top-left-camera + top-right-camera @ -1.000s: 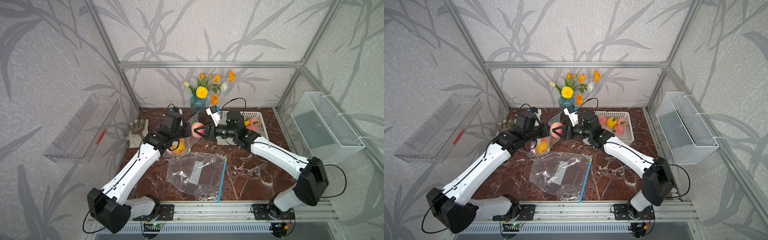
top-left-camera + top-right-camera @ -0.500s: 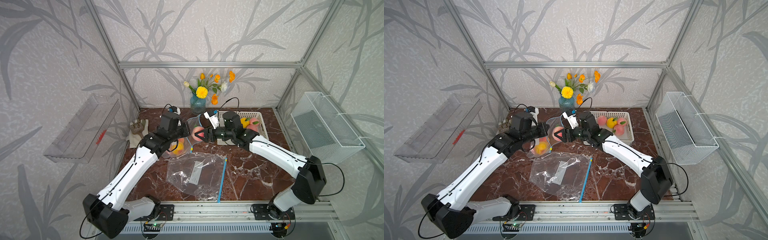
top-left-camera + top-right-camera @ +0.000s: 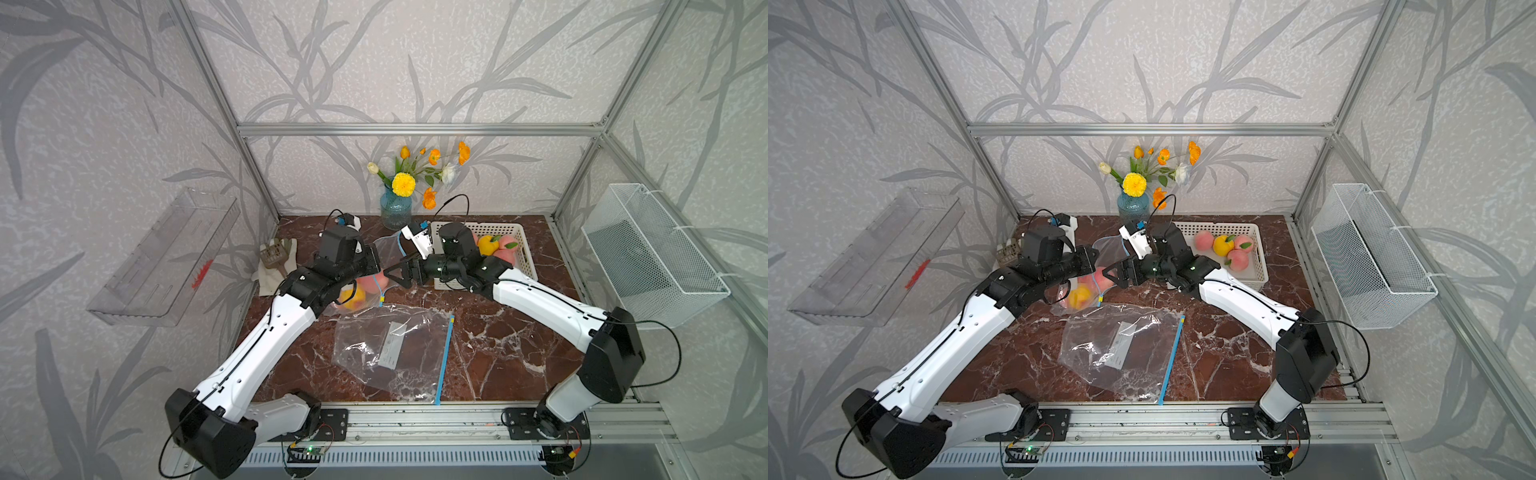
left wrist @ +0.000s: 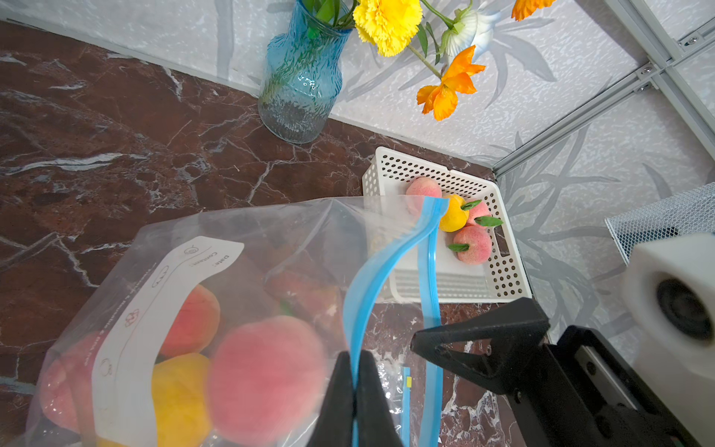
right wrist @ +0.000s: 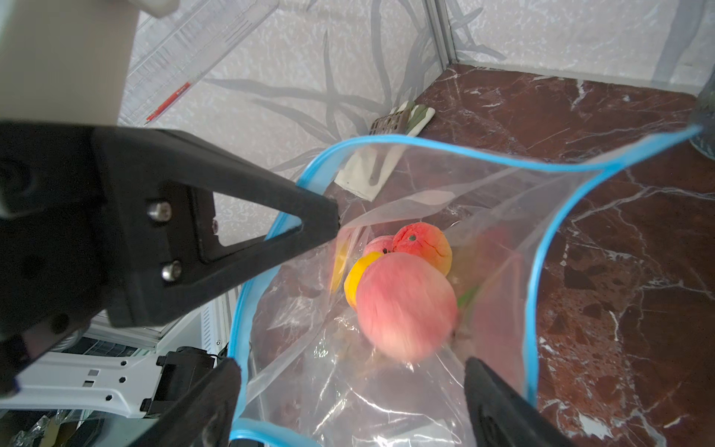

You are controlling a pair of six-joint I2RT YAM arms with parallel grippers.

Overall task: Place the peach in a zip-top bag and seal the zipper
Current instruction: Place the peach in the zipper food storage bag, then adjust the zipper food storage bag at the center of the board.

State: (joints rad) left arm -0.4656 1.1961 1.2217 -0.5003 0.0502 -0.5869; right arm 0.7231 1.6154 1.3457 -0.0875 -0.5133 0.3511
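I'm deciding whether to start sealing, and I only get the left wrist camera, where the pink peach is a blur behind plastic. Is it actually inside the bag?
Observer: Yes. The right wrist view looks straight into the open zip-top bag: the peach is past the blue zipper, beside the other fruit.
Operator: Is the right end effector clear of it? I see only one black finger.
Observer: It is. The right end effector has its jaws wide apart at the bag's mouth, gripping nothing, and the peach lies beyond them.
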